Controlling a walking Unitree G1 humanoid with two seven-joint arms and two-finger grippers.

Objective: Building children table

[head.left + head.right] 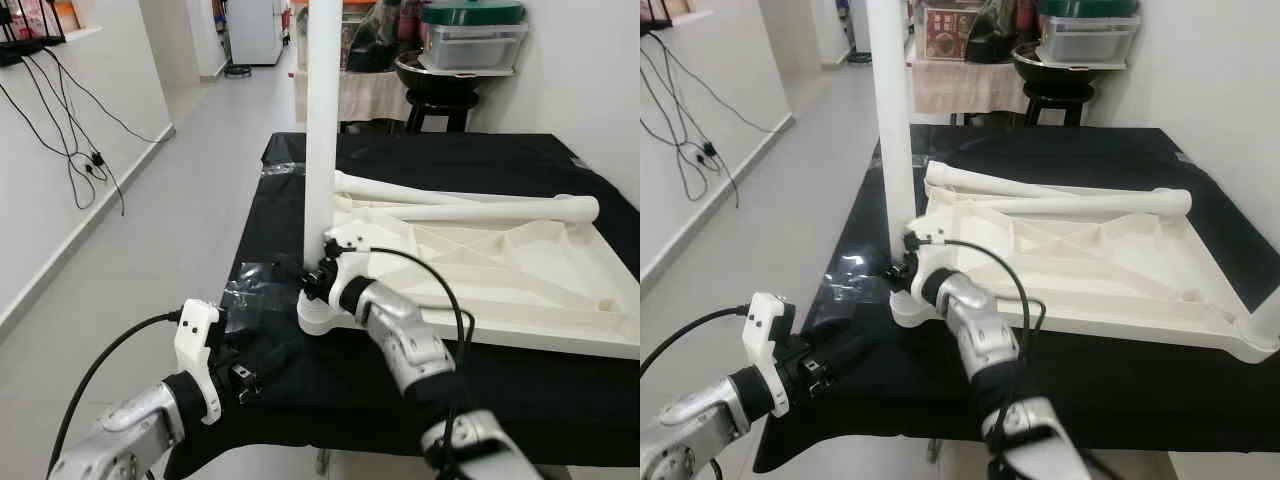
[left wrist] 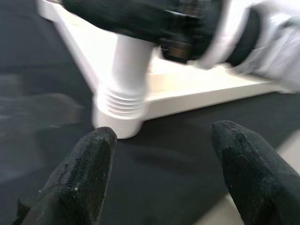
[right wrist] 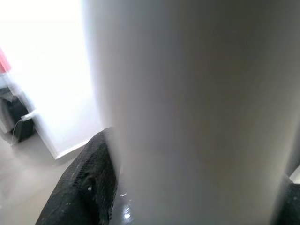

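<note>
Nearest to me, the left end effector (image 1: 243, 372) is hovering just over the near left edge of the surface (image 1: 520, 400), which is covered in black cloth. Its two black fingers (image 2: 84, 173) are standing apart with nothing between them, pointing toward the corner of the white tabletop.

Just beyond it, the right end effector (image 1: 312, 277) is reaching in from the right arm and gripping the base of an upright white leg (image 1: 322, 110). In the right wrist view the leg is sitting between the fingers, with one black finger (image 3: 86, 187) pressed against its side, so the fingers are clamped on the leg.

The leg is standing straight up in the near left corner socket (image 1: 322, 315) of the tabletop (image 1: 520, 290), its threaded end showing just above the socket in the left wrist view. The tabletop is lying upside down on the surface, ribbed underside facing up, filling the right half of it.

Farther back, two more legs (image 1: 480, 209) are lying flat across the far edge of the tabletop, spread apart at their left ends.

Past the far edge of the surface, a black stool (image 1: 440, 100) is carrying a lidded plastic box (image 1: 472, 40).
</note>
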